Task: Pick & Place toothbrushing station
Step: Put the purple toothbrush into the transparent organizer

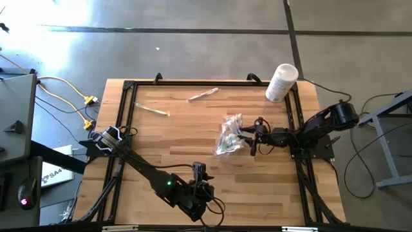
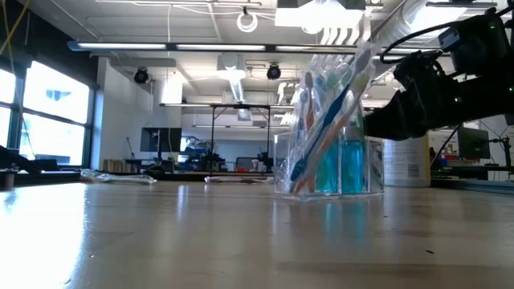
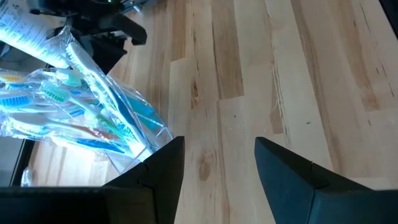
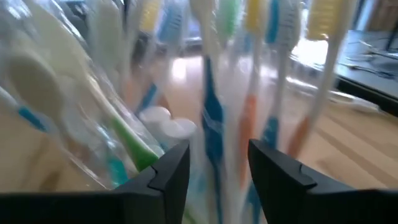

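Observation:
The clear rigid plastic holder (image 1: 230,135) stands upright on its bottom, right of the table's middle. It is stuffed with slim toothbrushes (image 2: 325,128) and small teal tubes (image 2: 341,164). My right gripper (image 4: 217,168) is open at the holder's right side (image 1: 253,140), pointing nearly level at it with the brushes close before its fingers. My left gripper (image 1: 199,169) waits open above the near edge, with bare wood between its fingers (image 3: 219,162) and the holder (image 3: 81,118) farther off. Two loose toothbrushes (image 1: 203,95) (image 1: 151,109) lie flat at the far left. My right gripper has its fingers (image 4: 171,171) right up against the holder's side (image 4: 211,124), coming level from the table's right. I cannot tell whether they touch the plastic. The holder stands upright on the table.
A white canister (image 1: 281,82) stands at the far right corner. A black frame (image 1: 129,87) runs around the wooden top. Open wood lies between the holder and the left side (image 1: 154,145).

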Controlling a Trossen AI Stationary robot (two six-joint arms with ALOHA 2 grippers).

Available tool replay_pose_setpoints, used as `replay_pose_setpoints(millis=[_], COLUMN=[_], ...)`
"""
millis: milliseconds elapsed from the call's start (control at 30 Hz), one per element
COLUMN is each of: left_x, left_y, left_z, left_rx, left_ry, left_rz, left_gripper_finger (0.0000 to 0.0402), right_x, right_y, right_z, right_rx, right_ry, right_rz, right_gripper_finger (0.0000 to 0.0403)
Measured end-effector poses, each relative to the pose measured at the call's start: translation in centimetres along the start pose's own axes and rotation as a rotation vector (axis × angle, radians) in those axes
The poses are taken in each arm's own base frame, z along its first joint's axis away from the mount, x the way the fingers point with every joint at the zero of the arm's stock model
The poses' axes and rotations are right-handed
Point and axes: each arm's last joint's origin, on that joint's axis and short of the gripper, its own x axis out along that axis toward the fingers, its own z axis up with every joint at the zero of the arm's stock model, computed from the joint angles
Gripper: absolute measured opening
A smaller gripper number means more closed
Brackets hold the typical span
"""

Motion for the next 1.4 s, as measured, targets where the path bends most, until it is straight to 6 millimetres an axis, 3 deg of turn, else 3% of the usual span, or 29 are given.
replay_pose_setpoints(millis=[167,400,567,667,833,1000,1200,1400], left_x=[0.0,0.0,-0.3,-0.3,0.6,3.1,6.6,10.8], left_y=[0.0,0.2,0.9,2.4,7.1,13.0,22.2,31.9], left_z=[0.0,-0.6,-2.0,-3.2,-4.4,-4.2,-5.6,-8.7], left_rx=[-0.001,0.014,0.034,-0.007,-0.083,-0.127,-0.163,-0.366], left_ry=[0.001,0.05,0.173,0.31,0.522,0.637,0.74,0.609], left_rz=[0.0,0.013,0.057,0.123,0.262,0.217,0.243,0.103], left_gripper_finger=[0.0187,0.0187,0.0187,0.0187,0.0187,0.0187,0.0187,0.0187], right_x=[-0.6,-2.4,-4.2,-5.3,-7.2,-8.8,-10.0,-10.7], right_y=[0.5,2.3,3.8,4.7,6.2,7.6,8.5,9.3], right_z=[0.0,1.8,2.8,3.4,4.0,4.8,5.0,4.4], right_rx=[-0.027,-0.096,-0.103,-0.069,0.062,0.174,0.187,0.221], right_ry=[0.024,-0.085,-0.153,-0.189,-0.233,-0.286,-0.309,-0.249], right_rz=[-0.076,-0.075,-0.078,-0.022,0.148,0.467,0.712,0.795], right_gripper_finger=[0.015,0.015,0.015,0.015,0.015,0.015,0.015,0.015])
